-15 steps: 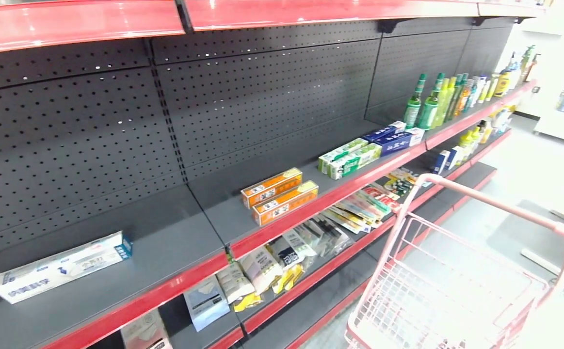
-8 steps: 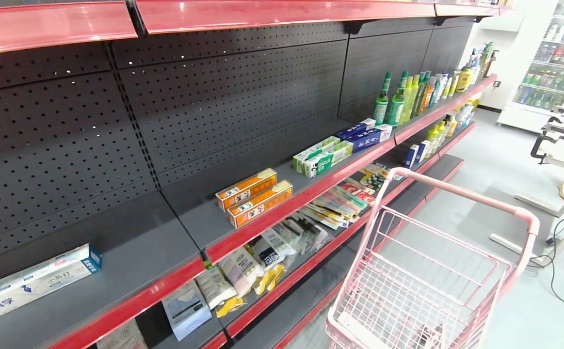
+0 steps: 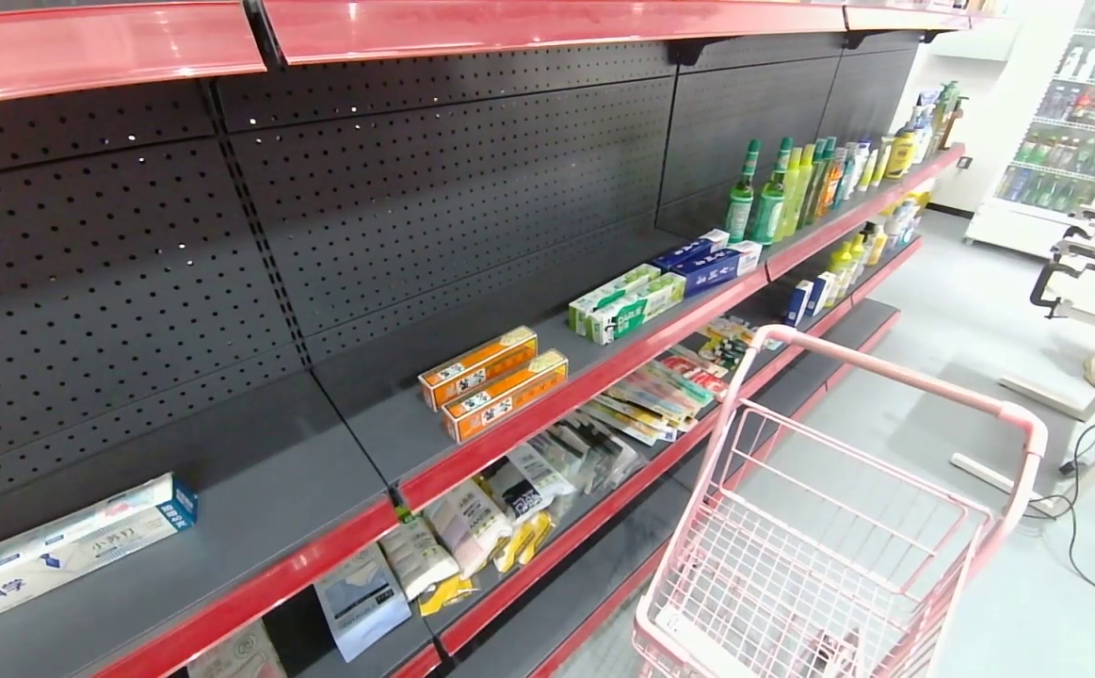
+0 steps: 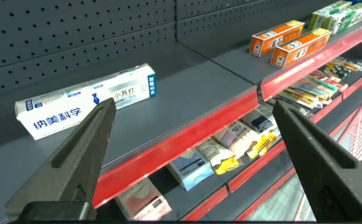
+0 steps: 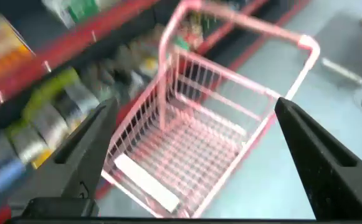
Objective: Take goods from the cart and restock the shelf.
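The right gripper (image 5: 193, 155) hung wide open and empty above the pink cart (image 5: 249, 25), likely poised to pick the white box (image 5: 146, 182) lying along one edge of the basket floor. The left gripper (image 4: 193, 155), equally agape, faced the shelf (image 4: 187, 87), where a toothpaste box (image 4: 87, 102) lay toward the back edge.

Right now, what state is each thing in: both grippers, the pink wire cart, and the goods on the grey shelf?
Pink wire cart: upright, one pale long box lying on its floor.
Left gripper: open, empty.
Right gripper: open, empty, above the cart.
White toothpaste box: lying flat on the grey shelf.
Two orange boxes: lying flat, side by side.
Green bottles: upright.
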You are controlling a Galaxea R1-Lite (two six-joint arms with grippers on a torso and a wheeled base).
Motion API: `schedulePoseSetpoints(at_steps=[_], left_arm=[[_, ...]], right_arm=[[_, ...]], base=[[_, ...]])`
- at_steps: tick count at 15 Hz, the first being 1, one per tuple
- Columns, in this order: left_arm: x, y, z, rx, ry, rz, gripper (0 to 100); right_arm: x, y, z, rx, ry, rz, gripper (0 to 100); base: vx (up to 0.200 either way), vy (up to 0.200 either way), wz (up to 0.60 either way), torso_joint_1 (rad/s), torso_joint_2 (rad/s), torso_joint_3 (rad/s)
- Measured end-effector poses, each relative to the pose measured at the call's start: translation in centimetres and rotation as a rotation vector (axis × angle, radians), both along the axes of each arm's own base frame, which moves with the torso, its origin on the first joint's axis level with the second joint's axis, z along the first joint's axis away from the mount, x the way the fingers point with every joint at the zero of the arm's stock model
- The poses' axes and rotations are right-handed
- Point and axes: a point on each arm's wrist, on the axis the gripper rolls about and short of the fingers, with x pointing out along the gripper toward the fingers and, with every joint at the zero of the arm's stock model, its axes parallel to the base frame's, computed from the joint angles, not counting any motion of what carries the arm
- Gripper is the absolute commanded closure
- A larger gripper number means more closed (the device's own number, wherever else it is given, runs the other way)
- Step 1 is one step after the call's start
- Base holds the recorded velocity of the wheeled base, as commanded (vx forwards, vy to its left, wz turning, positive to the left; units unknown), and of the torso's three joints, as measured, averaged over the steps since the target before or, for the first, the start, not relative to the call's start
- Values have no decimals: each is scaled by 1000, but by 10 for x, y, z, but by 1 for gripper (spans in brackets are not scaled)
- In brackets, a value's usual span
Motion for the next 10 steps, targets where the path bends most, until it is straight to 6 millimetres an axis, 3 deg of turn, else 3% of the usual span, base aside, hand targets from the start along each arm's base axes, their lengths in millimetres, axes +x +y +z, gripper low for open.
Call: schedulePoseSetpoints(at_steps=[4, 7, 10], left_arm=[[0, 0, 0, 0, 0, 0, 0], [0, 0, 0, 0, 0, 0, 0], [0, 0, 0, 0, 0, 0, 0]], right_arm=[[84, -3, -57, -123, 417, 231, 0], [121, -1, -102, -193, 595, 405, 0], [147, 5, -142, -220, 663, 496, 0]], base=[[0, 0, 0, 0, 0, 0], [0, 0, 0, -44, 120, 59], [0, 0, 0, -84, 178, 90]])
